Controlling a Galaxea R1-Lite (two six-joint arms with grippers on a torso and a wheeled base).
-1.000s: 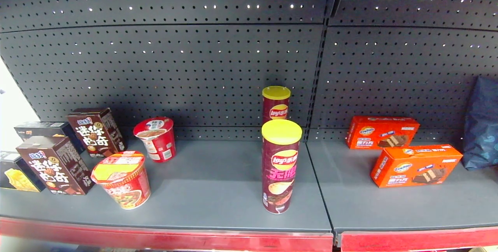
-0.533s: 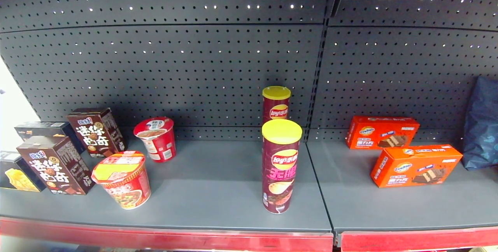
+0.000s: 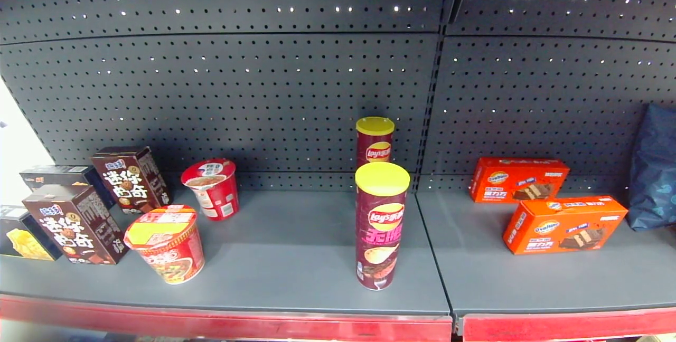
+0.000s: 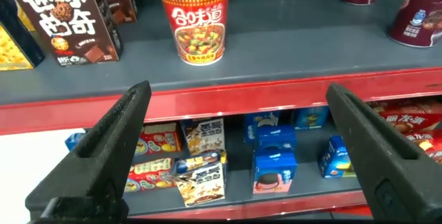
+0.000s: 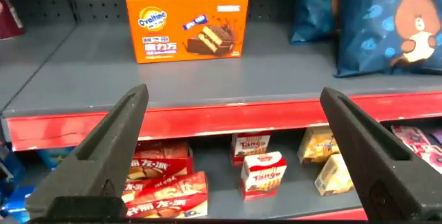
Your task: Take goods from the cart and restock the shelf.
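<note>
Front and centre is the shelf (image 3: 296,263), a grey deck with a red lip (image 3: 227,326) along its front, and it's only thinly stocked. Two chip cans (image 3: 381,226) stand upright one behind the other near the middle. Two cup noodles (image 3: 166,244) sit to their left, with brown boxes (image 3: 76,223) beyond those at the left end. Off to the right are a pair of orange boxes (image 3: 564,224) and a blue bag (image 3: 652,168) at the far edge. There's bare deck between the cups and the cans and in front of the orange boxes, so plenty of room to fill. Now the tools: the left gripper (image 4: 238,91) hangs low in front of the red lip, under the front cup noodle, jaws spread wide and carrying nothing. The right gripper (image 5: 235,92) hangs likewise before the lip, under the front orange box, spread just as wide with nothing between. By my read we're between placements, and the next item has to come from the cart. To do it well, pick a product that matches a row here, grip it round the body and hold it upright. Lift it over that red lip rather than into it, then set it down in line with its own kind. Go easy near the tall front can, which looks simple to topple.
</note>
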